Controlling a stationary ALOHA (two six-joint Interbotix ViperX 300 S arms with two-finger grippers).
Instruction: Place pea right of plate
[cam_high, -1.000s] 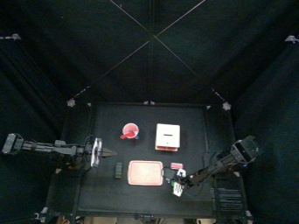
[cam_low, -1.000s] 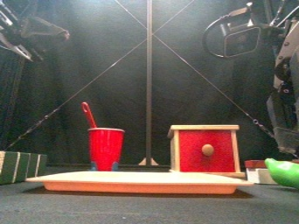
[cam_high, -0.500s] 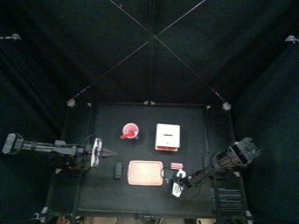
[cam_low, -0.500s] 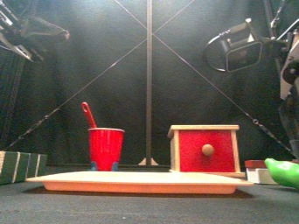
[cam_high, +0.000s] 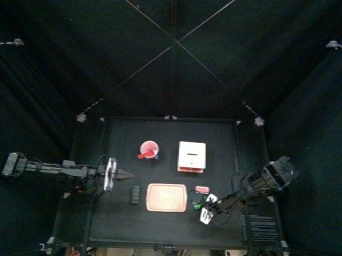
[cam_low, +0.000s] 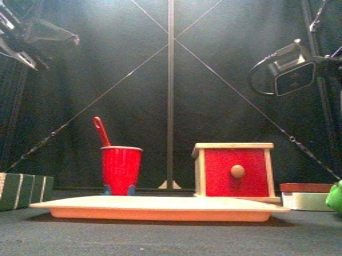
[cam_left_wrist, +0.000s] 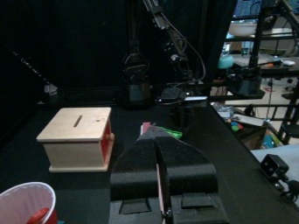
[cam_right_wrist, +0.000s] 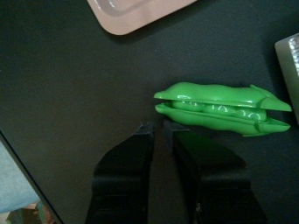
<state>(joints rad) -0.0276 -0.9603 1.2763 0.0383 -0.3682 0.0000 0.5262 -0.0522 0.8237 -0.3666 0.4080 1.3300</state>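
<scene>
The pea (cam_right_wrist: 222, 108) is a bright green pod lying on the black table just past the tips of my right gripper (cam_right_wrist: 153, 133), whose jaws are partly open. From above, the pea (cam_high: 213, 202) is right of the salmon-pink plate (cam_high: 166, 197), with the right gripper (cam_high: 207, 209) at its front side. In the front view only a green sliver of the pea (cam_low: 335, 196) shows at the right edge, beyond the plate (cam_low: 160, 208). My left gripper (cam_left_wrist: 162, 142) is shut and empty, resting at the table's left (cam_high: 124, 174).
A red cup (cam_high: 148, 151) with a spoon and a white box (cam_high: 194, 155) with a red front (cam_low: 235, 171) stand behind the plate. A small red piece (cam_high: 202, 189) lies beside the pea, a dark green striped block (cam_high: 135, 195) left of the plate.
The right gripper's jaws have closed partway, with the pea just beyond their tips. In the front view the pea has shifted right, almost out of the picture. The left arm has not moved.
</scene>
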